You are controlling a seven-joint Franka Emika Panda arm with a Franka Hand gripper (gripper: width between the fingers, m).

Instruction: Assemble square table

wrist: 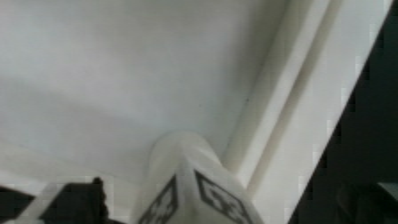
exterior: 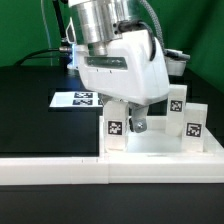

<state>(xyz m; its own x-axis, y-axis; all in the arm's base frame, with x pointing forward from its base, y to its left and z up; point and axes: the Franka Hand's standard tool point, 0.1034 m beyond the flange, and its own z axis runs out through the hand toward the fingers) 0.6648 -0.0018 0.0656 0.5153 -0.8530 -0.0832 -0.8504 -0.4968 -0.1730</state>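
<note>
On the exterior view's left, a matte black desk (exterior: 40,110) is seen, with a green backdrop (exterior: 25,25) behind it. A thin flat marker board (exterior: 76,99), white with printed black-and-white squares, is laid on the desk near the middle. Along the front, a long white barrier wall (exterior: 60,170) of smooth plastic is seen, with a plain blocky section.

Further right, the square table top (exterior: 165,150) is found lying flat on the desk against the barrier wall; it is smooth white plastic with a raised rim. Upright tagged legs are counted as three in this view: a left leg (exterior: 115,127) at the near corner, a far leg (exterior: 177,100) behind, and a right leg (exterior: 194,127) at the right side. Each is a short white block carrying a black-and-white square tag. A fourth cannot be made out.

The robot's white and silver wrist (exterior: 115,50) is lowered over the slab and leaves most of its middle in view. The tool (exterior: 137,122) is placed just beside the left leg; its dark fingers are apart.

In the wrist view, the slab's smooth white surface (wrist: 125,80) and its raised rim (wrist: 294,110) are shown, with a tagged leg top (wrist: 192,185) blurred and close to the camera.
</note>
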